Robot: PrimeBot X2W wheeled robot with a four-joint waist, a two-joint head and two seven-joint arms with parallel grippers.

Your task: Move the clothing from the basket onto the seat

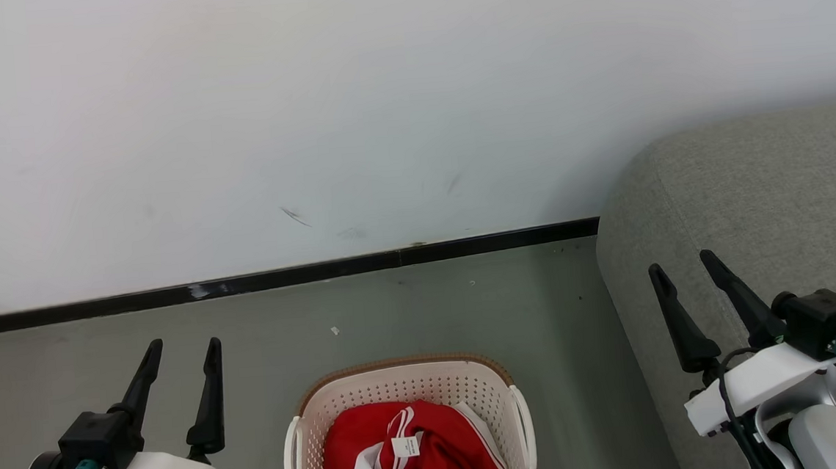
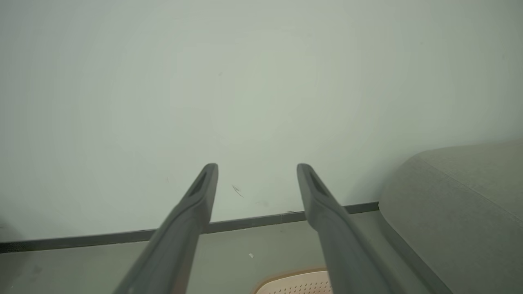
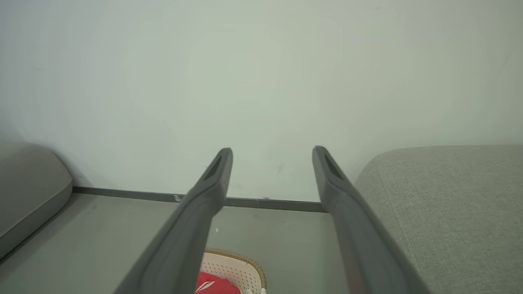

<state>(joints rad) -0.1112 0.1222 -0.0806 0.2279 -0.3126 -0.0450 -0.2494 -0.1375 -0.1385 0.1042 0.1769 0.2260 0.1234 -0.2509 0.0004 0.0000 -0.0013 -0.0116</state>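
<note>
The left gripper (image 2: 257, 168) rises from the bottom edge, its two long dark fingers (image 2: 184, 228) spread well apart with nothing between them; beyond the tips stands a pale wall (image 2: 245, 81), marked by a small dark scuff (image 2: 237, 190) that shows between the fingers; a dark baseboard (image 2: 102, 237) runs along the foot of the wall; below it lies grey floor (image 2: 81, 269), with a tiny white speck (image 2: 251, 255) on it; at the bottom edge, between the fingers, a sliver of the basket (image 2: 294, 283) shows, cream and perforated under a brown rim; at the right the seat (image 2: 461, 204), grey and woven with a rounded padded edge, reaches toward the wall.
</note>
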